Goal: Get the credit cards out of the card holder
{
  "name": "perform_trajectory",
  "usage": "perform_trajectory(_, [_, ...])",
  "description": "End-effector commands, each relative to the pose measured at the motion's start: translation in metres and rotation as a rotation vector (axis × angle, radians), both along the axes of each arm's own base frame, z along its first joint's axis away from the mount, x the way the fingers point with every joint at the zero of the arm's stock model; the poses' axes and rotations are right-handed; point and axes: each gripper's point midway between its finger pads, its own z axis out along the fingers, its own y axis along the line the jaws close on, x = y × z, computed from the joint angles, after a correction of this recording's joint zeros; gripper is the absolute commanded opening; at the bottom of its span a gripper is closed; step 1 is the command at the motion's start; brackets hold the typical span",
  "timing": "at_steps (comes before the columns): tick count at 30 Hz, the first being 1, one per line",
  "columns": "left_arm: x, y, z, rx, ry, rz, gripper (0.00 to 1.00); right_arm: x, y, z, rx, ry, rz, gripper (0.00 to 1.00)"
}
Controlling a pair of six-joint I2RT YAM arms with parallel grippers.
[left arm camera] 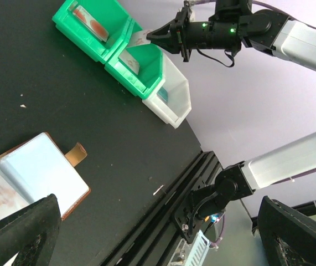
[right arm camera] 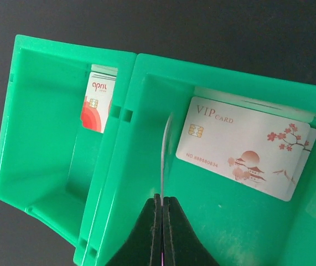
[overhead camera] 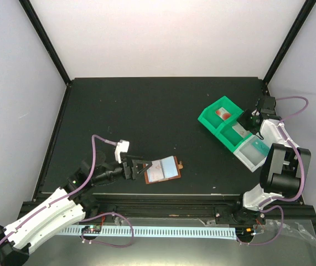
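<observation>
Black matte table (overhead camera: 146, 111), flat. At 6 o'clock near the front edge: brown card holder (overhead camera: 163, 170) lying open, pale lining up, snap tab pointing right. At 2 o'clock: two joined green bins (overhead camera: 219, 119), white bin (overhead camera: 252, 151) touching their near end, row running diagonally. Tiny white speck (overhead camera: 175, 148) just beyond the holder.
</observation>
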Motion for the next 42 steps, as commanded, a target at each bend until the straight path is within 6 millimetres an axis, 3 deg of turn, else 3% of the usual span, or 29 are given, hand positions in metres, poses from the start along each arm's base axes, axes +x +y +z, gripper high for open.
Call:
perform_trajectory(1, [0.003, 0.006, 0.001, 0.012, -0.017, 0.033, 0.99, 0.019, -0.007, 0.008, 0.007, -0.052, -0.016, 0.01])
perform_trajectory(11, [0.005, 0.008, 0.001, 0.017, -0.032, 0.051, 0.99, 0.033, -0.002, -0.006, 0.046, -0.047, 0.030, 0.01])
perform_trajectory(21, [0.006, 0.009, -0.001, 0.022, -0.032, 0.054, 0.99, 0.029, -0.007, -0.013, 0.035, -0.025, 0.032, 0.02])
perform_trajectory(27, [0.006, 0.009, -0.001, 0.020, -0.032, 0.055, 0.99, 0.027, -0.012, -0.015, 0.026, -0.007, 0.022, 0.14])
perform_trajectory(37, [0.007, 0.009, -0.003, 0.023, -0.026, 0.057, 0.99, 0.023, -0.021, -0.006, -0.018, 0.003, -0.010, 0.18])
perform_trajectory(42, [0.007, 0.009, -0.006, 0.026, -0.019, 0.059, 0.99, 0.017, -0.028, 0.000, -0.042, 0.024, -0.058, 0.25])
